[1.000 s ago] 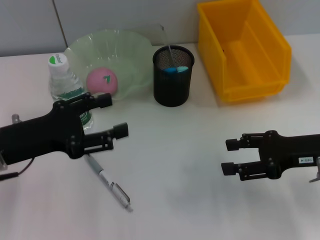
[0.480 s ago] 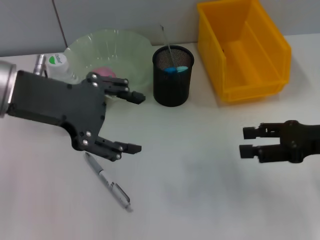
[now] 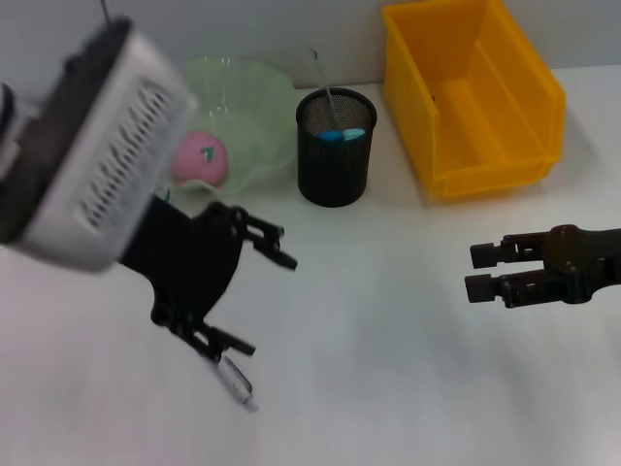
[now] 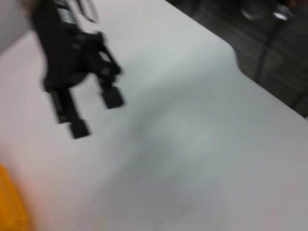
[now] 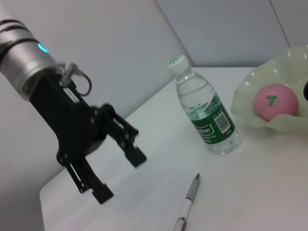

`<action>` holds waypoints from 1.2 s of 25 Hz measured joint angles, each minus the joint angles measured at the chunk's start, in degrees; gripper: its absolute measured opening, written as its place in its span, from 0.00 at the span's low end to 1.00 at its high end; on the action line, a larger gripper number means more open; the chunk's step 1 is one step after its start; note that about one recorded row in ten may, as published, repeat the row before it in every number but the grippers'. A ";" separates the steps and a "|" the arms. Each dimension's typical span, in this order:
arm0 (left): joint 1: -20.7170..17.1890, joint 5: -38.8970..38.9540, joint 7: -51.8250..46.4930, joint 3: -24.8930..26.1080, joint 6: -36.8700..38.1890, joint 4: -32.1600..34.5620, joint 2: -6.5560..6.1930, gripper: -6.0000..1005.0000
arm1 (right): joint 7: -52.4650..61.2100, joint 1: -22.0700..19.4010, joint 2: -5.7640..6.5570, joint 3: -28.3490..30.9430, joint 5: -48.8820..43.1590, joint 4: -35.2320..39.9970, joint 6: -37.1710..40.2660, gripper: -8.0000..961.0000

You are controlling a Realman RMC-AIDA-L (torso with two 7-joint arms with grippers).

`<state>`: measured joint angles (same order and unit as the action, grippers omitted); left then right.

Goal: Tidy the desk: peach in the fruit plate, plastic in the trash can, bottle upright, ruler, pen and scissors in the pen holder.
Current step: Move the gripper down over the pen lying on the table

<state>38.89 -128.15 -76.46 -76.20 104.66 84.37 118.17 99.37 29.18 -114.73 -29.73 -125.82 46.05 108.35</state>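
Your left claw [image 3: 247, 291] hangs open above the white desk [image 3: 388, 369], its black fingers spread wide and holding nothing. Just beside and below it lies the slim silver-and-white pen [image 3: 233, 379], flat on the desk; in the head view only its lower end shows, the rest hidden behind the claw. The right wrist view shows the same pen [image 5: 187, 207] lying near the upright clear plastic water bottle with a green label [image 5: 204, 113], a little apart from it.

The step in hand looks like picking up that pen. To do it well, turn the claw so its fingers straddle the pen across its width, not along it. Come straight down near the pen's middle so it does not tip when lifted, then close gently; a thin round barrel is likely to roll or skate away if one finger touches first.

The black wire-mesh pen holder [image 3: 336, 146] stands well apart, between the pale green wavy-edged fruit plate [image 3: 257, 92] holding the pink peach [image 3: 200, 158] and the yellow plastic bin [image 3: 471, 92].

Your right claw [image 3: 485, 273] waits open and empty over the desk's right side.
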 joint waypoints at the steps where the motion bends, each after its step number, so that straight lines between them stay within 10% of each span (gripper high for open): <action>1: 0.11 -0.79 0.33 -1.68 -0.35 0.16 -0.03 0.84 | 0.21 0.18 0.04 -0.07 -0.13 0.01 0.02 0.80; 30: 9.41 -10.46 5.23 -18.87 -8.53 -15.75 -0.82 0.84 | 2.56 2.06 0.82 0.13 -3.97 -1.17 -0.51 0.80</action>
<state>48.31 -138.61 -71.23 -95.06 96.13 68.62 117.35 101.93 31.24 -113.90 -29.60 -129.79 44.87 107.84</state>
